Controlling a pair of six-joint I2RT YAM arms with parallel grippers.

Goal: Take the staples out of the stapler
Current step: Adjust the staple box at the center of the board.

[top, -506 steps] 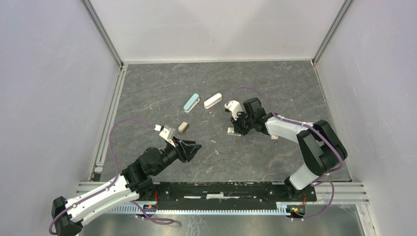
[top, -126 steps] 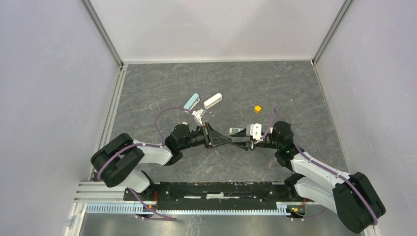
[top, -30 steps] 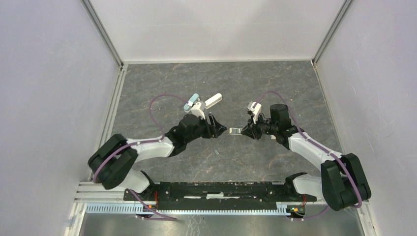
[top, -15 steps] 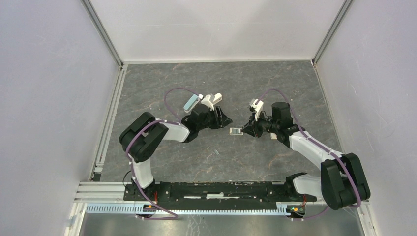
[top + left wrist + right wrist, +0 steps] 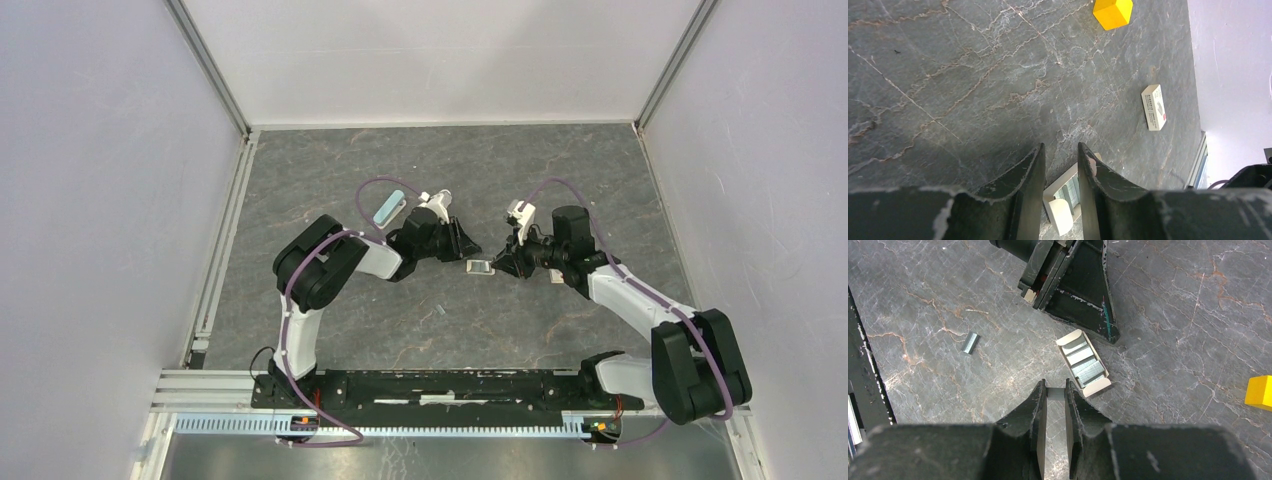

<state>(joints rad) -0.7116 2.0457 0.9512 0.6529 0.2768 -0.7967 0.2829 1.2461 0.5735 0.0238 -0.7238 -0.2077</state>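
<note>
Right jaws: were closed on the staples [image 5: 1055, 394], a short grey strip pinched at the tips well above the worktop [image 5: 1173, 315]
Left jaws: stood a narrow gap apart with nothing seen between them, their tips low over the worktop and facing the right jaws from 9 o'clock in the overhead view
Open box [image 5: 1083, 363]: a small card tray with rows of grey staples inside lay flat between the two sets of jaws, just beside both
Loose strip [image 5: 970, 343]: a second short grey piece lay alone at 7 o'clock of the open box in the overhead view, apart from it
Teal stapler [image 5: 388, 208]: lay at 10 o'clock of the left jaws, near the arm's purple cable
White stapler [image 5: 444, 196]: was mostly hidden behind the left wrist, only its far end showing
Yellow cube [image 5: 1113, 11]: sat on the worktop at 1 o'clock ahead of the left jaws in the left wrist view, well apart from them
Printed white box [image 5: 1154, 107]: lay flat at 3 o'clock in the same view, near the enclosure wall
</note>
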